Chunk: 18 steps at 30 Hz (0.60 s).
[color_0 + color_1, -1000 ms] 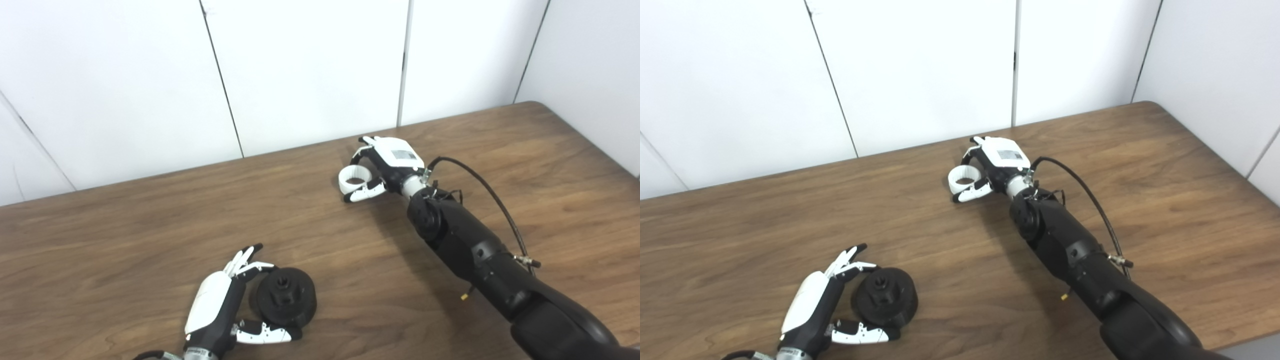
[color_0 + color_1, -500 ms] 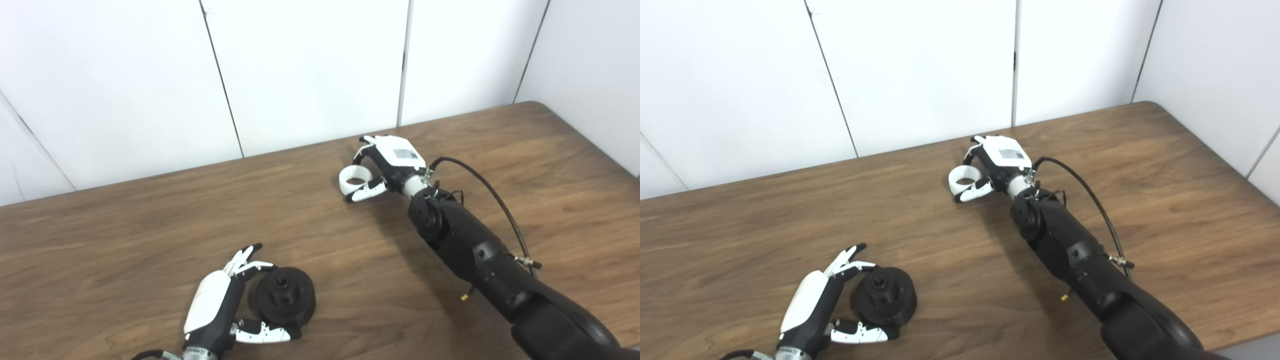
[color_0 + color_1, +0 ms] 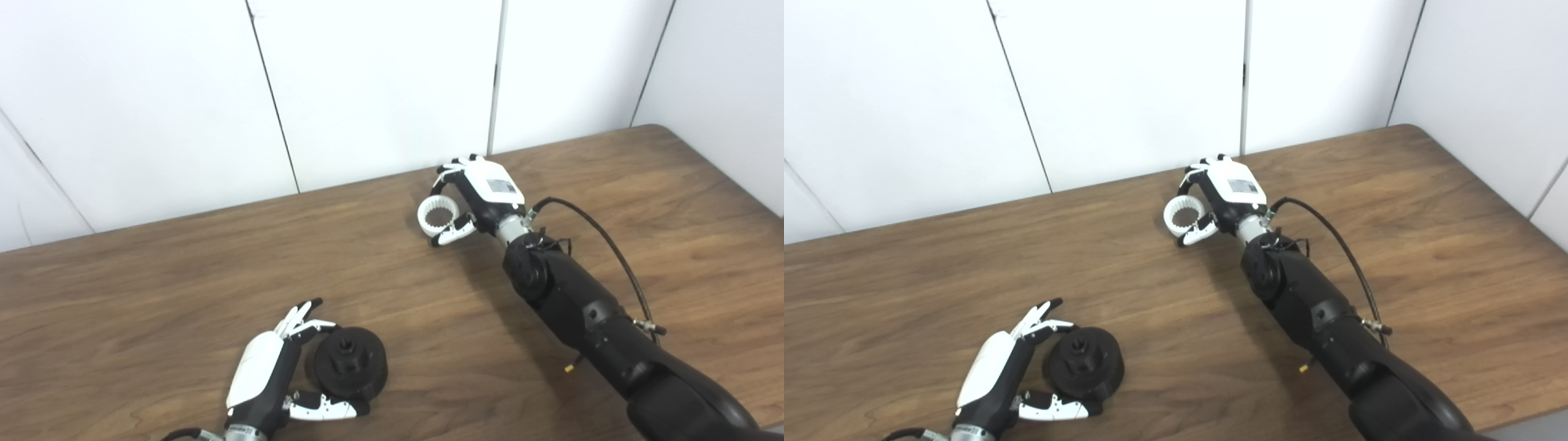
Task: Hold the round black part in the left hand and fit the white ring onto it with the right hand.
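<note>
A: Where was the right hand [image 3: 484, 196], and what was its state?

B: The right arm [image 3: 582, 312] entered from the near right corner and reached diagonally to the far middle of the wooden table [image 3: 153, 275], close to the white wall panels [image 3: 367, 92]. The hand was turned with its white back plate facing up and to the right. Its fingers [image 3: 450, 171] curled over the far side of the white ring [image 3: 438, 217] and its thumb [image 3: 452, 233] pressed the near side, so the hand was clamped on the ring. The ring was tipped so that its opening faced the cameras, and teeth showed along its inner wall. Whether it was clear of the table cannot be told.

A: And the black cable?

B: A black cable [image 3: 603, 226] looped from the wrist out to the right and rejoined the arm lower down.

A: Describe the left hand [image 3: 263, 373].

B: It lay at the near left of the table, wrist at the near edge, back plate up. The fingers [image 3: 300, 315] extended past the far left of the round black part [image 3: 349, 361], and the thumb [image 3: 321, 407] lay along its near side. The hand cupped the part with fingers and thumb spread apart. Whether it gripped the part cannot be told.

A: Position of the black part?

B: It rested on the table with its central hub facing up, just right of the left palm, well apart from the ring.
</note>
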Motion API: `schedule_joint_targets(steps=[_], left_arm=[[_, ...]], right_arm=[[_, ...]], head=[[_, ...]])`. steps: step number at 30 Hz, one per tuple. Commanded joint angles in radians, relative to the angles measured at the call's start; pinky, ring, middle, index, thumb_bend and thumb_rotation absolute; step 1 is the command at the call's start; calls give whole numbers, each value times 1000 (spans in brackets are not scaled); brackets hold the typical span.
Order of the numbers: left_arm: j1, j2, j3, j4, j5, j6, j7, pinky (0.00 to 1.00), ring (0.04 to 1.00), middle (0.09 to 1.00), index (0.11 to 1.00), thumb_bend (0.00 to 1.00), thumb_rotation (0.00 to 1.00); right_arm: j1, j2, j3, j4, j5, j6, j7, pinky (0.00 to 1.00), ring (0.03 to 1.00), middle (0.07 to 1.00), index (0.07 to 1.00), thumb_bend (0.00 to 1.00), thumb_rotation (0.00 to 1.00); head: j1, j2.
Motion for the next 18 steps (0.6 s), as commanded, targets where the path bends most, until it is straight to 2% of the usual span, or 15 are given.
schedule_joint_targets(steps=[1,8,18], left_arm=[[0,14,-7,-5,12,17,-35,947,981,960,604,943,282],[1,14,-7,-7,13,20,-35,944,981,961,604,945,277],[-1,8,-15,-5,19,23,-37,917,979,962,607,937,270]], right_arm=[[-39,-11,-14,-13,-4,-14,-25,1000,926,838,482,522,148],[-29,-6,-38,-41,16,-13,-32,1000,916,826,481,524,147],[39,18,-137,-271,94,59,34,1000,930,834,482,522,146]], head=[[0,2],[2,3],[20,2]])
